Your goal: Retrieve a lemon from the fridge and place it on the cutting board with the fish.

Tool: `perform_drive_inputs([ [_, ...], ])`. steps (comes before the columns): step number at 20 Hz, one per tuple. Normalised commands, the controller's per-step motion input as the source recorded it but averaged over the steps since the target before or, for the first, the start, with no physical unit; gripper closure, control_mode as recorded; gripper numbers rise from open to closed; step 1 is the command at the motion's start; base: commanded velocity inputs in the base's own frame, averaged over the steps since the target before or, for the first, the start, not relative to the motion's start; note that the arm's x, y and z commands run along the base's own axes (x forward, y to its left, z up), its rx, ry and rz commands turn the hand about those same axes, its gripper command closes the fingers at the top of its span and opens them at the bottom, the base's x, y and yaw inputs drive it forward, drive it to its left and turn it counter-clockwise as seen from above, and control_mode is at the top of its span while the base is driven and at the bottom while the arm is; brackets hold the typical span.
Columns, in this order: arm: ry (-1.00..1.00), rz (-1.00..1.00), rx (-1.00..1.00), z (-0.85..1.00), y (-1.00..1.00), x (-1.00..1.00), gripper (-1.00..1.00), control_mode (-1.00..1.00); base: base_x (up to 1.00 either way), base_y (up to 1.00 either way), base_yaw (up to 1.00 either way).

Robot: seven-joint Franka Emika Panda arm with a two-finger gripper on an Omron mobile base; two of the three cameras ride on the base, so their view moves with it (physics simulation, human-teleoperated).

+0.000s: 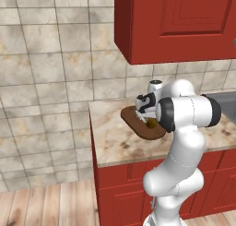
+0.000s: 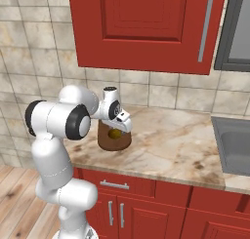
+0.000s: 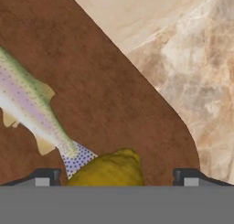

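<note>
We see the lemon (image 3: pixel 109 169) resting on the cutting board (image 3: pixel 100 99), directly below the end effector (image 3: pixel 118 176), whose jaws stand wide apart and grip nothing. The fish (image 3: pixel 32 113) lies beside the lemon, its tail touching or nearly so. Retreat should go straight up. The board sits on the marbled desk (image 2: pixel 171 145) below red cabinets (image 2: pixel 146 28).

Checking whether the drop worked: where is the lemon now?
The lemon lies on the cutting board beside the fish tail, between the open gripper tips in the hand view.
</note>
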Motion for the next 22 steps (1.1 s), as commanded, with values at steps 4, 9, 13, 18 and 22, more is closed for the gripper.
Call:
perform_drive_inputs([
  [4, 0.00, 0.00, 0.00, 0.07, 0.08, 0.00, -1.00, -1.00, 0.00, 0.00, 0.00],
  [9, 0.00, 0.00, 0.00, 0.39, 0.06, -0.02, -1.00, -1.00, 0.00, 0.00, 0.00],
  [13, 0.00, 0.00, 0.01, 0.40, 0.00, -0.17, -1.00, -1.00, 0.00, 0.00, 0.00],
  [18, 0.00, 0.01, 0.04, 0.15, 0.00, -0.33, -1.00, -1.00, 0.00, 0.00, 0.00],
  [22, 0.00, 0.10, 0.01, 0.18, 0.00, -0.65, -1.00, -1.00, 0.00, 0.00, 0.00],
])
